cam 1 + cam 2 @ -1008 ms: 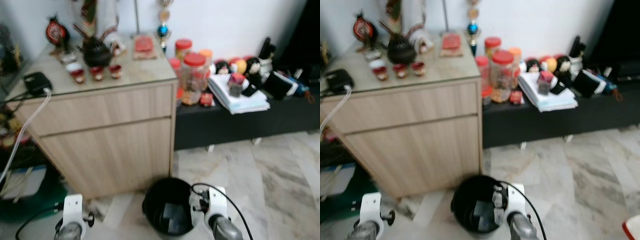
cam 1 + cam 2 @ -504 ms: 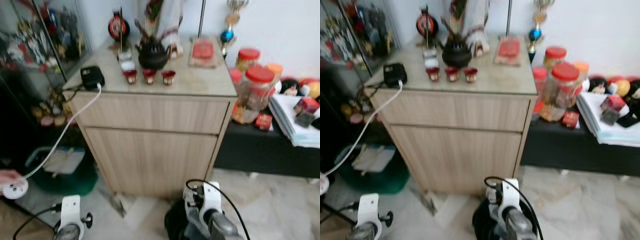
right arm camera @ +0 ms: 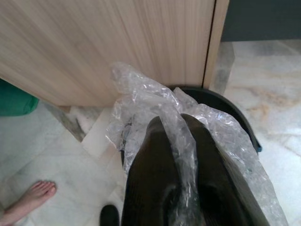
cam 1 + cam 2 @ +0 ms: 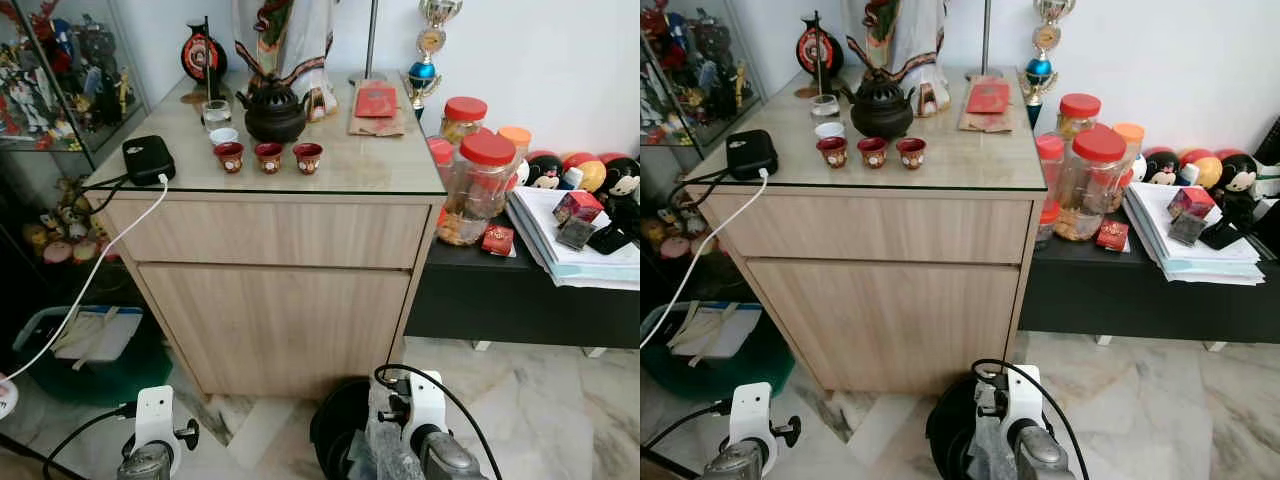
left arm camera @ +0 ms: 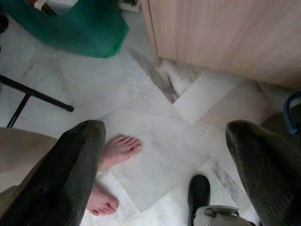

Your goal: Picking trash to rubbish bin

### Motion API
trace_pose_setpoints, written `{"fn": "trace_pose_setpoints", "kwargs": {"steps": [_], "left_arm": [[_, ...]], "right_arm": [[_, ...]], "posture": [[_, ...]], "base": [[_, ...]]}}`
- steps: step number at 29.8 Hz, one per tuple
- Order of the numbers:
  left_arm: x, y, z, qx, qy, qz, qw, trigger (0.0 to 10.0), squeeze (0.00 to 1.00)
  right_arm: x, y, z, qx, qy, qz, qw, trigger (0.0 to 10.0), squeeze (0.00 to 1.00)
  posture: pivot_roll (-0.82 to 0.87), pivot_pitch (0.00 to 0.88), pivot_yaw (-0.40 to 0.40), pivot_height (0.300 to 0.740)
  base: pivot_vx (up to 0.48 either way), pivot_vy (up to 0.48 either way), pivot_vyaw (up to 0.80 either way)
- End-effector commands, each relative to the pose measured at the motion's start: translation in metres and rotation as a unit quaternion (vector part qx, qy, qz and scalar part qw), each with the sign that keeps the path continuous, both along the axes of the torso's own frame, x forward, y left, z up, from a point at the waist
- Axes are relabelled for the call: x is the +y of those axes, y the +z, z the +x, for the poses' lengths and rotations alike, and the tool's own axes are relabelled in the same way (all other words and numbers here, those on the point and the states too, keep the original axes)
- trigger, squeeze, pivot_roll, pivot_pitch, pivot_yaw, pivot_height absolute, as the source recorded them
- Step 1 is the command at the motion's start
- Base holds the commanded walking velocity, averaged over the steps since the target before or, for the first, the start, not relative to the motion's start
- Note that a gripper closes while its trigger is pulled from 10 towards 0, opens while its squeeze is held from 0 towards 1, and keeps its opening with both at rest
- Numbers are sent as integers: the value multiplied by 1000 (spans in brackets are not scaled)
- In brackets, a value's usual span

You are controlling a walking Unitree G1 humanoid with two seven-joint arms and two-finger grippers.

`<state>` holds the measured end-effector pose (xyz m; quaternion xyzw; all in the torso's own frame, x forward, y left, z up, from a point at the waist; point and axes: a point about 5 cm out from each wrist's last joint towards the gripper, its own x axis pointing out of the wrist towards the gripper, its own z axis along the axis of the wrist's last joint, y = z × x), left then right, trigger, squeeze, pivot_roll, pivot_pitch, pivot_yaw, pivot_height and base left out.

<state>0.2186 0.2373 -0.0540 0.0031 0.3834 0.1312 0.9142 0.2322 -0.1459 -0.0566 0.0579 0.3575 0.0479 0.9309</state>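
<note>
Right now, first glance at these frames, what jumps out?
The right gripper is shut on a crumpled clear plastic wrapper, held just over the black bin on the floor at the foot of the wooden cabinet. The cabinet top carries a dark teapot with three small red cups in front of it. A person's bare feet stand on the marble floor by the open left gripper.

Black bin [image 4: 335,440], clear crinkled plastic [image 3: 141,101], pale woodgrain cabinet [image 4: 275,300], grey-veined marble floor [image 4: 520,400].
</note>
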Motion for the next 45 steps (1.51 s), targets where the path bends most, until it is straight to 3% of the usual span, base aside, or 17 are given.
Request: {"fn": "trace_pose_setpoints", "kwargs": {"steps": [1, 14, 30, 31, 45], "left_arm": [[-1, 0, 0, -2, 2, -3, 1000, 10000, 0], [-12, 0, 4, -9, -19, -15, 1000, 10000, 0], [-15, -2, 1, -8, -21, -18, 1000, 10000, 0], [-15, -3, 1, -8, -21, -18, 1000, 10000, 0], [-16, -3, 1, -8, -23, -22, 999, 10000, 0]], "right_arm": [[4, 4, 6, -6, 12, -1, 1000, 10000, 0], [26, 20, 28, -40, 76, 4, 996, 10000, 0], [29, 21, 29, -39, 98, -7, 994, 10000, 0], [29, 21, 28, -38, 98, -7, 994, 10000, 1000], [26, 19, 27, -35, 95, -13, 995, 10000, 1000]], "posture": [[35, 0, -11, 740], [48, 17, -43, 740], [57, 35, -54, 740], [58, 35, -54, 740], [58, 35, -54, 740]], "base": [[0, 0, 0], [0, 0, 0], [0, 0, 0], [0, 0, 0], [0, 0, 0]]}}
